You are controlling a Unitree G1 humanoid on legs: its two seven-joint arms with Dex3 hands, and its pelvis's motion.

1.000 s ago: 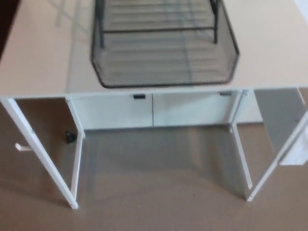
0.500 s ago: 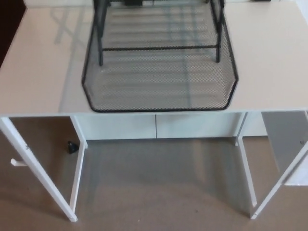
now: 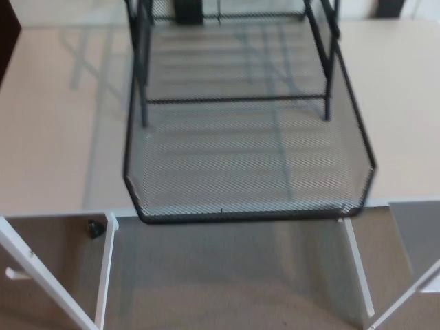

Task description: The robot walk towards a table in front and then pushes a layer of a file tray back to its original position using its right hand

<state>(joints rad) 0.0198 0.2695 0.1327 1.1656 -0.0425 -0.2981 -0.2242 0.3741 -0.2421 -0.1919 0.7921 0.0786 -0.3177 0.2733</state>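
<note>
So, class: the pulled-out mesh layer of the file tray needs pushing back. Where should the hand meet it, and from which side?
Meet the mesh layer at its front rim, coming from the near table edge. That rim overhangs toward the robot and runs broad and straight, so a push there should slide it straight back.

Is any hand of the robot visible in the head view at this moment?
No, the head view shows only the black mesh tray layer pulled out over the front edge of the table, with no hand or arm in the picture.
</note>
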